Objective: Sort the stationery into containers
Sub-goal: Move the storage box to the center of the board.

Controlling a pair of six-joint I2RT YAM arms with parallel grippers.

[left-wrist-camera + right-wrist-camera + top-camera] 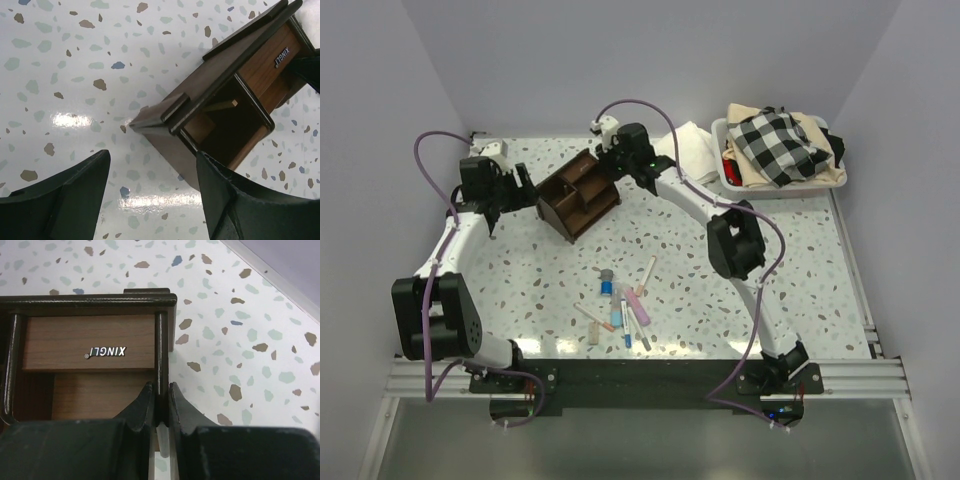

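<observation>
The small dark brown wooden desk organizer (578,198) sits at the far left-centre of the speckled terrazzo surface (520,270), angled so one corner points toward the arms. The right arm's fingers (137,412) are together, clamped on a thin upright wall at the organizer's edge, just below the panel stamped with a brand name. That pinch looks meant to steady or reposition the box, not to load it, since nothing is carried. The left arm's fingers (70,195) are spread wide apart and empty, hovering just beside the organizer's opposite corner and looking into a deep open compartment. They seem placed to brace that side, or to take over the hold.

The thin white, pink, blue and orange pens and markers (620,300) lie in a loose cluster on the surface, well apart from the organizer and nearer the arm bases. None is visibly in a compartment, so the sorting appears barely begun. A white plastic bin (782,190) of checkered cloth stands at the far right.
</observation>
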